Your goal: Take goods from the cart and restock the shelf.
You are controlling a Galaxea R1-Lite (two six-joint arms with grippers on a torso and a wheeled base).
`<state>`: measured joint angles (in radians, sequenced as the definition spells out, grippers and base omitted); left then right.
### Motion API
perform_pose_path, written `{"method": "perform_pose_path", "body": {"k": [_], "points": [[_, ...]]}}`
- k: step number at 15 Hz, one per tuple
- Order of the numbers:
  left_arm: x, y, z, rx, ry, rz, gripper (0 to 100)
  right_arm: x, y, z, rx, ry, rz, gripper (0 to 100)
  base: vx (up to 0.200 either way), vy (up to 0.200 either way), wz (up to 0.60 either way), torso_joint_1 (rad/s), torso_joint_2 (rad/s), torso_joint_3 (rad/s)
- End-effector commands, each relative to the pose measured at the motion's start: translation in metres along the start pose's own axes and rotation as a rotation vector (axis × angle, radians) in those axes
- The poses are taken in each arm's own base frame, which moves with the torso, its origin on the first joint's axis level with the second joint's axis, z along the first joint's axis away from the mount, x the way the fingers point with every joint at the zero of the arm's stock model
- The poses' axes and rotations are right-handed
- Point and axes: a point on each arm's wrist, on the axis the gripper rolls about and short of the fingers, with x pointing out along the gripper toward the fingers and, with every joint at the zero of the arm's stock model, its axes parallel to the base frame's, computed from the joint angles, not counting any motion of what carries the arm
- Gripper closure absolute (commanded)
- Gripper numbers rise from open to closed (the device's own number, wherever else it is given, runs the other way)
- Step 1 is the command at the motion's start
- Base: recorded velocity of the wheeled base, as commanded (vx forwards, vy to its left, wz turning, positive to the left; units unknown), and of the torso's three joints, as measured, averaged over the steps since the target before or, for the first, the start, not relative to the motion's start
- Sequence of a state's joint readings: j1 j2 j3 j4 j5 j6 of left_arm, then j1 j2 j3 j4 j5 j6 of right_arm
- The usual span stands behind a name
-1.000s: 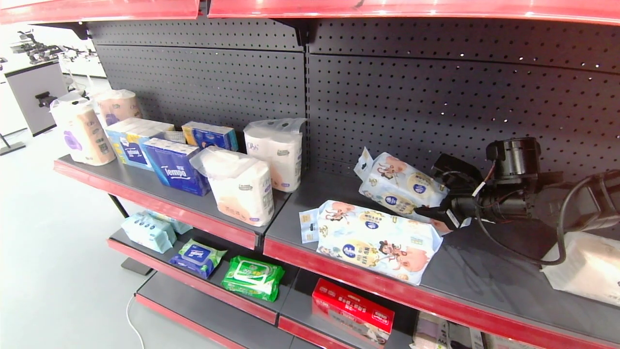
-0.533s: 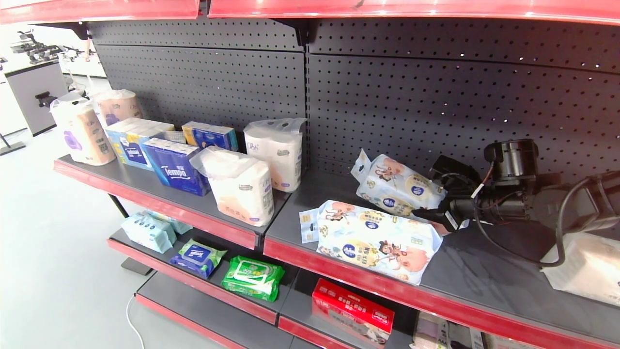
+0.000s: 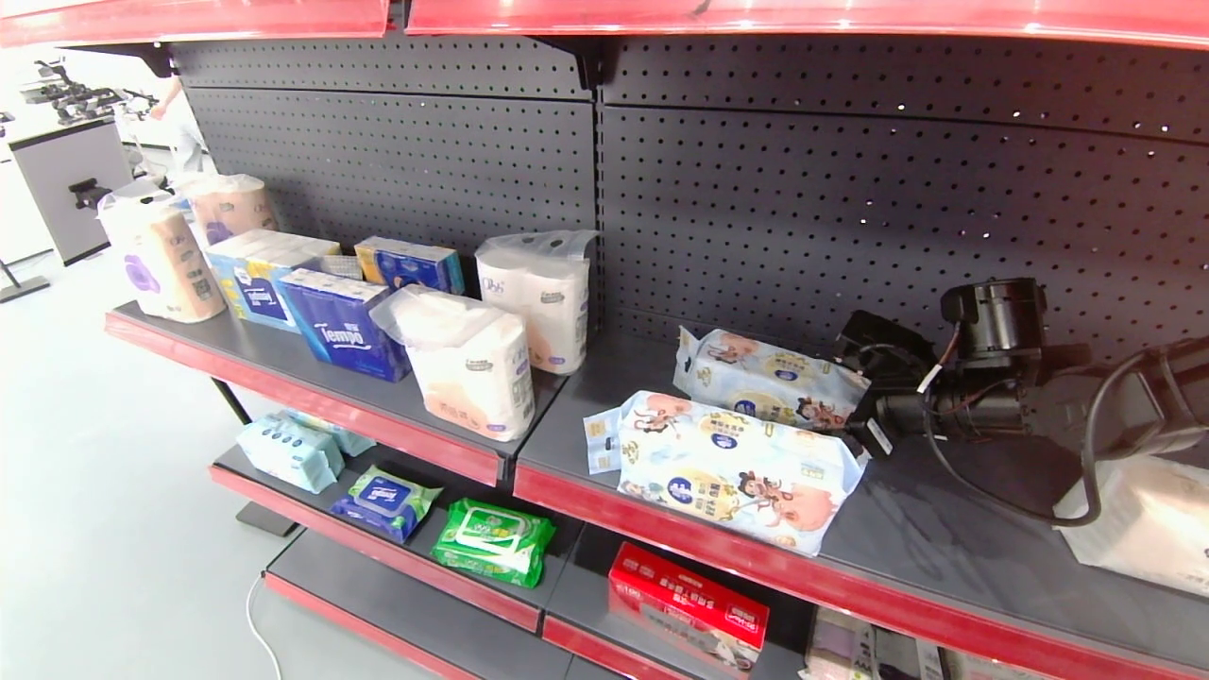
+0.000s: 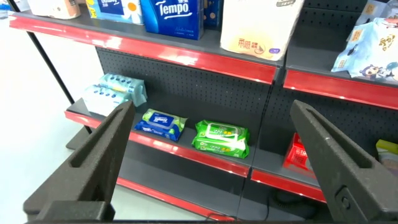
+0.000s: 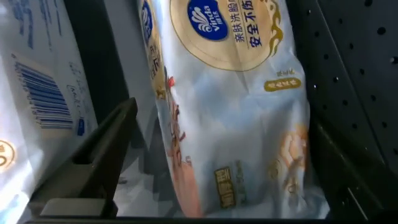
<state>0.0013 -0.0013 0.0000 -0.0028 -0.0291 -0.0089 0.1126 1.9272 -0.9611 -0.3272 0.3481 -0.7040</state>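
Two cartoon-printed tissue packs lie on the dark shelf. The front pack sits along the red front edge. The rear pack lies flat behind it, close to the pegboard. At the rear pack's right end is my right gripper, open. In the right wrist view its fingers stand wide on either side of that pack, with the front pack beside it. My left gripper is open with nothing between its fingers, out in front of the lower shelves.
Toilet-roll packs and blue tissue boxes fill the shelf's left half. A white pack lies at the far right. Lower shelves hold green wipes and a red box. The pegboard wall stands close behind.
The rear pack was tilted up in my right gripper; it has come down flat onto the shelf behind the front pack. The gripper sank slightly with it.
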Motion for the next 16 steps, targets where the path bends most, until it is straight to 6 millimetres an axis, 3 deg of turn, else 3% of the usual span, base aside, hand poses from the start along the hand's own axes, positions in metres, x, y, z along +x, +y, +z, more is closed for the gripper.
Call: {"method": "perform_pose_path", "body": {"k": [1,7,16], "points": [[0.0,0.0,0.0,0.0,0.001,0.0,0,-0.001,-0.002,-0.003,0.009,0.007,-0.008,0,0.0,0.0,0.0,0.0,0.0,0.0],[0.0,0.0,0.0,0.0,0.001,0.0,0,-0.015,-0.011,-0.025,0.069,0.059,-0.044,0,0.0,0.0,0.0,0.0,0.0,0.0],[0.0,0.0,0.0,0.0,0.001,0.0,0,-0.014,-0.015,-0.023,0.073,0.074,-0.089,0,0.0,0.0,0.0,0.0,0.0,0.0]]}}
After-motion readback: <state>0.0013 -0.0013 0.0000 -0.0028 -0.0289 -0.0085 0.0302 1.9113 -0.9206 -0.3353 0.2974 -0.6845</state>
